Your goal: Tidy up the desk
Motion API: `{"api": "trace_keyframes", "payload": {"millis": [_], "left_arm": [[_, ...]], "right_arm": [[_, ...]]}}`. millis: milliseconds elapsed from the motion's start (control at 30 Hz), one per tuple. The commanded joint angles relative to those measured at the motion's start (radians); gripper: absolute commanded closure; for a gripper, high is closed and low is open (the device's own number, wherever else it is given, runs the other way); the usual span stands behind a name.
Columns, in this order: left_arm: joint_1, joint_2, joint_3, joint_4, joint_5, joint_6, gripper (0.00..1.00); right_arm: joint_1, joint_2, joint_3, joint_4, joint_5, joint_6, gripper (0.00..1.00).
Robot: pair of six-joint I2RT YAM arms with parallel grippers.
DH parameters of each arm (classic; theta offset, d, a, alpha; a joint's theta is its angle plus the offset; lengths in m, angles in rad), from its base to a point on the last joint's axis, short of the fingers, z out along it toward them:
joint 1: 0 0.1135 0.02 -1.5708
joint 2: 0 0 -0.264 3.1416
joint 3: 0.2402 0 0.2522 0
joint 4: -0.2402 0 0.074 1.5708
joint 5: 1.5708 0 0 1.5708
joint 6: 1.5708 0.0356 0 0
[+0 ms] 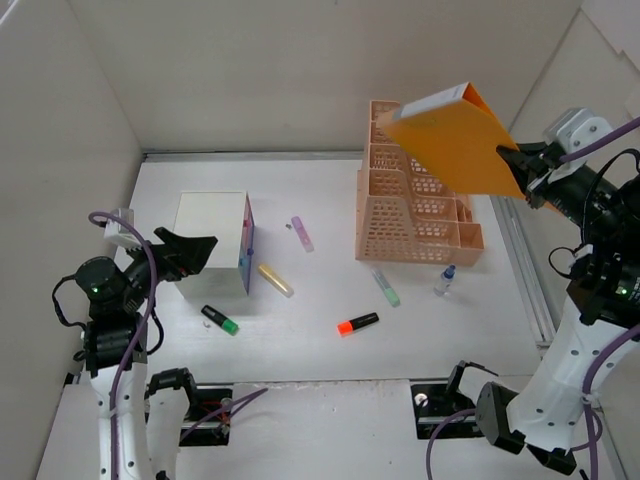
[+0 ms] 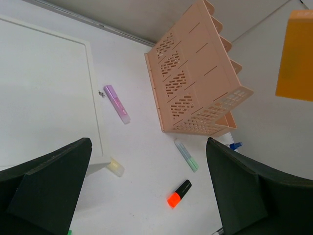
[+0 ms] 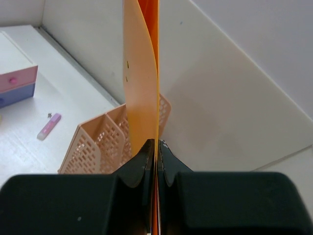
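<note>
The right gripper [image 1: 520,172] is pressed together on the lower edge of a thin, stiff orange folder [image 1: 455,140], pinching it so it stands up and away from the fingers. It hangs in the air over the back of the peach perforated plastic file rack [image 1: 410,215], not touching it.

The rack stands on the far right part of the wide matte white tabletop [image 1: 320,345], which stretches under both arms. I'd say the job in hand is slotting the folder into one of the rack's stepped compartments. To do it well, bring the folder's free edge parallel with the dividers, centre it over one slot, and lower it straight. Let go only once it sits inside, or it may catch a divider and buckle.

Across the tabletop, the left gripper [image 1: 195,252] is spread wide and holds nothing. It sits just beside the small white drawer unit [image 1: 212,240]. Several highlighter pens lie loose between the drawer unit and the rack, among them an orange-capped black marker [image 1: 358,323].
</note>
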Motion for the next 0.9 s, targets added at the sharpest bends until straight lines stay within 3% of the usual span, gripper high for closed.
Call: {"api": "trace_keyframes", "payload": {"millis": [0, 233, 867], "left_arm": [[-0.007, 0.011, 0.014, 0.090, 0.018, 0.001, 0.00], [-0.025, 0.009, -0.003, 0.101, 0.021, 0.001, 0.00], [-0.025, -0.012, -0.014, 0.072, 0.015, 0.017, 0.00]], "right_arm": [[-0.007, -0.036, -0.027, -0.055, -0.008, -0.154, 1.00], [-0.004, -0.063, -0.106, -0.244, 0.056, -0.407, 1.00], [0.045, -0.006, -0.111, -0.319, -0.016, -0.545, 1.00]]}}
